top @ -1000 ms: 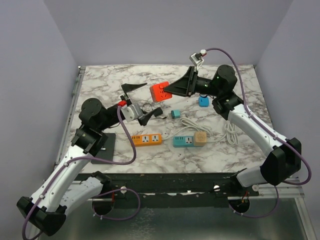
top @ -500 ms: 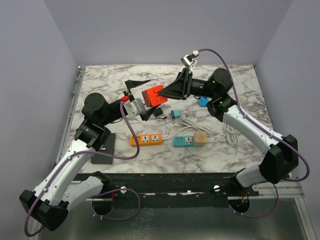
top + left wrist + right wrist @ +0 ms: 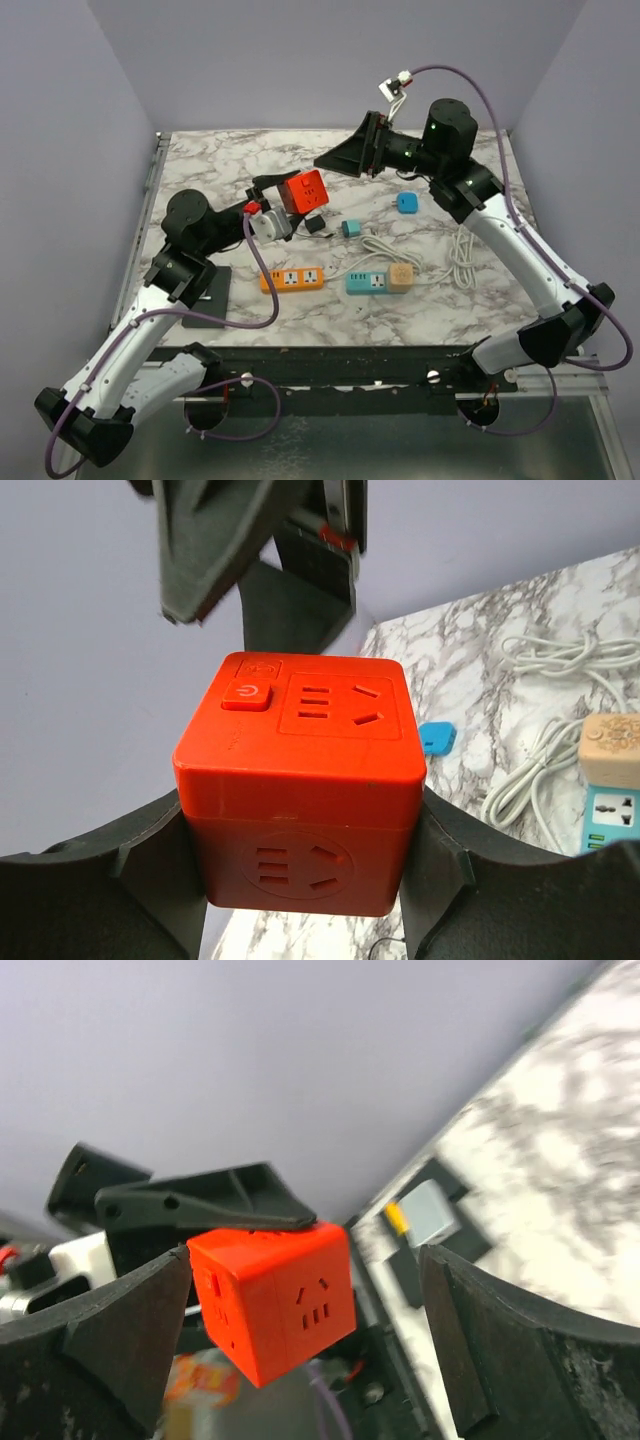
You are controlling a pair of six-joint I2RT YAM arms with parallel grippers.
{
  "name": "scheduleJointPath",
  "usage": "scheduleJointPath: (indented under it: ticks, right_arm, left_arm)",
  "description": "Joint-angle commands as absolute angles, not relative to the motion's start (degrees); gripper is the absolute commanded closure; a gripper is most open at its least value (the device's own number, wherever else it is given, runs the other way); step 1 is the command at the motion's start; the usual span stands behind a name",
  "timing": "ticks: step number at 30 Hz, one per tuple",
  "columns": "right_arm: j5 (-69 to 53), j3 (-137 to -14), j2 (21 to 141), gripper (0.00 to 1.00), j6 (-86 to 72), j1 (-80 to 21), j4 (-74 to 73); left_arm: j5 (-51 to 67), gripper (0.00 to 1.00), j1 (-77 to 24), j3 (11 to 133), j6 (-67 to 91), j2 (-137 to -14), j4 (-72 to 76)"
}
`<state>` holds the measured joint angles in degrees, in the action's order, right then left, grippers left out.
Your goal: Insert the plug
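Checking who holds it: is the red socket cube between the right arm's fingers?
No, the red socket cube sits clamped between the left fingers, and the right fingers stand clear of it.

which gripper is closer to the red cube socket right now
Left. The left gripper clamps the red cube socket between its fingers; the right gripper hangs open beyond it, not touching.

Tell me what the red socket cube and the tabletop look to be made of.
Red socket cube: likely moulded plastic, smooth with a soft sheen; a seam runs round it. Tabletop: white with grey marble veining, fairly matt; stone or printed laminate, cannot tell.
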<state>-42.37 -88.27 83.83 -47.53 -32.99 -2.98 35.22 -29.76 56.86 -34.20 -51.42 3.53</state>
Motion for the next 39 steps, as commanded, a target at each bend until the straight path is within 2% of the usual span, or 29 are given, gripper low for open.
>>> scheduleJointPath:
  ticks: [1,8,16,22,24,28,30,31,34,35,39]
  right_arm:
    - [-25.1,-96.2,81.7,0.0,-28.8,-34.0,-30.1]
    - [-8.0,-101.2,83.7,0.0,-21.8,-43.3,-38.5]
    - [-0.7,-103.5,86.8,0.01,-20.1,-49.1,-40.0]
    - [2.4,-103.6,88.5,0.1,-19.6,-50.3,-37.5]
    - [2.6,-104.0,89.1,0.19,-19.5,-50.3,-37.0]
    - [2.7,-103.6,89.2,0.61,-19.7,-50.4,-37.7]
    - [3.4,-101.9,88.0,0.77,-20.0,-50.3,-37.6]
    - [4.0,-101.0,87.3,0.84,-20.4,-50.3,-37.6]
    - [5.4,-99.1,85.3,0.95,-20.8,-50.3,-38.3]
    - [6.0,-99.0,85.0,0.97,-21.0,-50.3,-38.9]
    - [8.1,-98.8,84.4,0.99,-22.0,-48.8,-42.9]
  left_arm:
    - [29.6,1.0,-29.9,57.7,-38.0,-51.6,1.4]
    - [24.0,1.0,-30.2,62.4,-37.4,-57.0,-5.0]
    - [23.0,1.0,-32.9,63.8,-39.2,-58.5,-7.3]
    - [22.6,1.0,-35.6,63.3,-40.8,-57.7,-7.9]
    - [23.0,1.0,-35.9,63.3,-41.0,-57.5,-8.1]
    - [22.5,1.0,-36.4,63.7,-41.8,-57.4,-8.4]
    - [20.9,1.0,-36.6,63.9,-41.7,-57.5,-8.4]
    - [20.2,0.87,-36.5,63.9,-41.7,-57.7,-8.4]
    - [18.6,0.1,-36.6,63.6,-40.5,-57.9,-8.4]
    - [18.8,0.02,-36.6,63.3,-40.0,-57.7,-8.3]
    - [21.2,0.01,-36.6,60.6,-37.9,-54.8,-8.1]
